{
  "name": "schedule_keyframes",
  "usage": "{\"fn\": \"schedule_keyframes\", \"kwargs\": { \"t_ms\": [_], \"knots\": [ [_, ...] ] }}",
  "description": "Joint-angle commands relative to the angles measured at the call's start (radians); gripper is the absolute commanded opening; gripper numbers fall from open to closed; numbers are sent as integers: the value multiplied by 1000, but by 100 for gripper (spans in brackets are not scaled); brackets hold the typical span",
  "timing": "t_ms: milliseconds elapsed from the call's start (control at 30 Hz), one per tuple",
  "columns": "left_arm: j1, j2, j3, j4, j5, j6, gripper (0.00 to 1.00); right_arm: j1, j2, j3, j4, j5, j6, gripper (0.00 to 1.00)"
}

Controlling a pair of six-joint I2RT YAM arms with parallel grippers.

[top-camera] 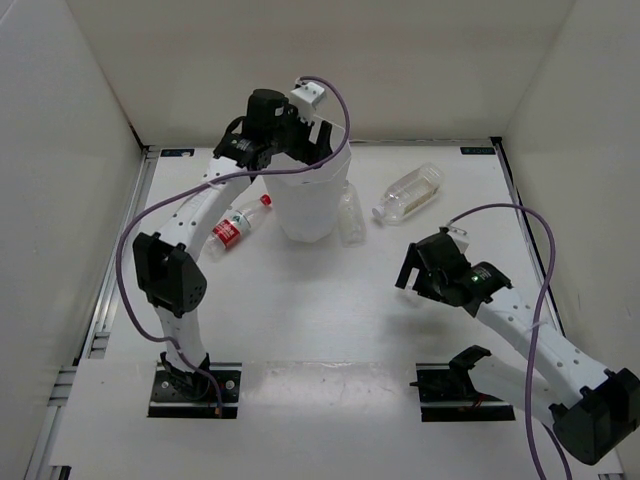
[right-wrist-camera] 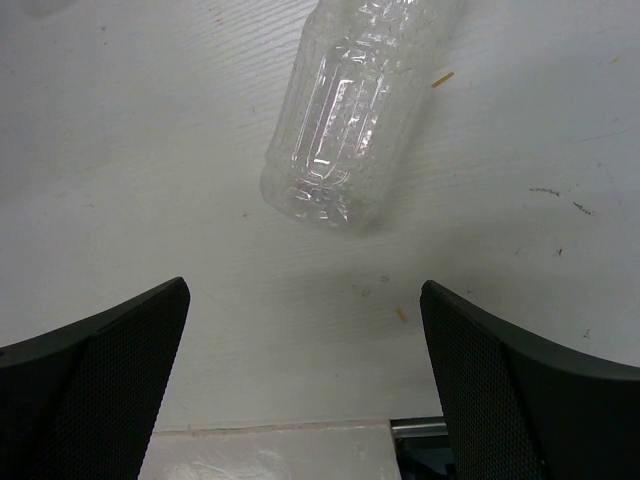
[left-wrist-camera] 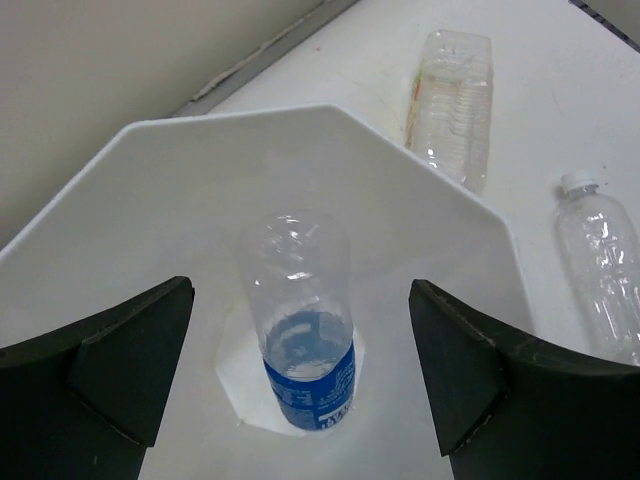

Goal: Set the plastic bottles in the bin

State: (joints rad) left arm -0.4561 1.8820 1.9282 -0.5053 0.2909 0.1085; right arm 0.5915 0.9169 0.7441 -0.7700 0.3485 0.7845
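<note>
Blue-labelled bottle [left-wrist-camera: 300,340]: inside the bin [left-wrist-camera: 455,205], down at its floor | my left end effector [left-wrist-camera: 300,290]: above the bin mouth, fingers wide apart, holding nothing | my right end effector [right-wrist-camera: 305,288]: spread wide, empty, over the bench [right-wrist-camera: 120,180], clear bottle [right-wrist-camera: 345,120] lying just ahead | red-labelled bottle [top-camera: 238,226]: on bench, left of bin

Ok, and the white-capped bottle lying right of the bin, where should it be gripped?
Mid-body, coming straight down from above. The white-capped bottle lies on its side, diagonal, cap toward the bin, with bare table on both long sides. Set the right gripper across its width; the cap end is narrow and likelier to slip.
</note>
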Motion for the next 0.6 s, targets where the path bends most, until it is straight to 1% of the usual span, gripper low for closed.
{"fn": "schedule_keyframes", "kwargs": {
  "t_ms": [0, 33, 67, 133, 167, 200, 233, 267, 333, 400, 433, 467, 533, 567],
  "knots": [
    [-22, -124, 50, 8, -108, 13, 100, -7, 28, 83, -26, 38, -7, 100],
    [-32, -138, 61, 8, -155, 13, 100, -18, 46, 107, -56, 38, -7, 100],
    [-42, -138, 71, 8, -293, 13, 100, -48, 94, 160, -77, 38, 2, 100],
    [-82, -161, 92, 8, -437, 48, 100, -96, 172, 211, -119, 29, 2, 100],
    [-93, -178, 101, 8, -561, 72, 100, -111, 200, 257, -129, 29, 2, 100],
    [-104, -188, 101, 8, -617, 107, 100, -127, 226, 276, -138, 29, 2, 100],
    [-104, -213, 101, 8, -666, 118, 100, -160, 273, 294, -149, 29, 2, 100],
    [-104, -228, 88, 8, -744, 118, 100, -179, 296, 322, -149, 18, 2, 100],
    [-54, -263, 36, 8, -789, 132, 100, -228, 345, 333, -149, 18, -10, 100],
    [2, -331, -18, 8, -799, 123, 100, -262, 372, 344, -138, 9, -34, 100],
    [57, -354, -82, 8, -799, 123, 100, -294, 394, 344, -121, 9, -43, 100],
    [83, -401, -113, 8, -799, 114, 100, -311, 408, 344, -98, -12, -57, 100],
    [137, -448, -182, 8, -789, 114, 100, -347, 447, 344, -72, -49, -97, 100],
    [189, -493, -254, 8, -779, 114, 100, -357, 457, 333, -52, -110, -116, 100]
  ]
}}
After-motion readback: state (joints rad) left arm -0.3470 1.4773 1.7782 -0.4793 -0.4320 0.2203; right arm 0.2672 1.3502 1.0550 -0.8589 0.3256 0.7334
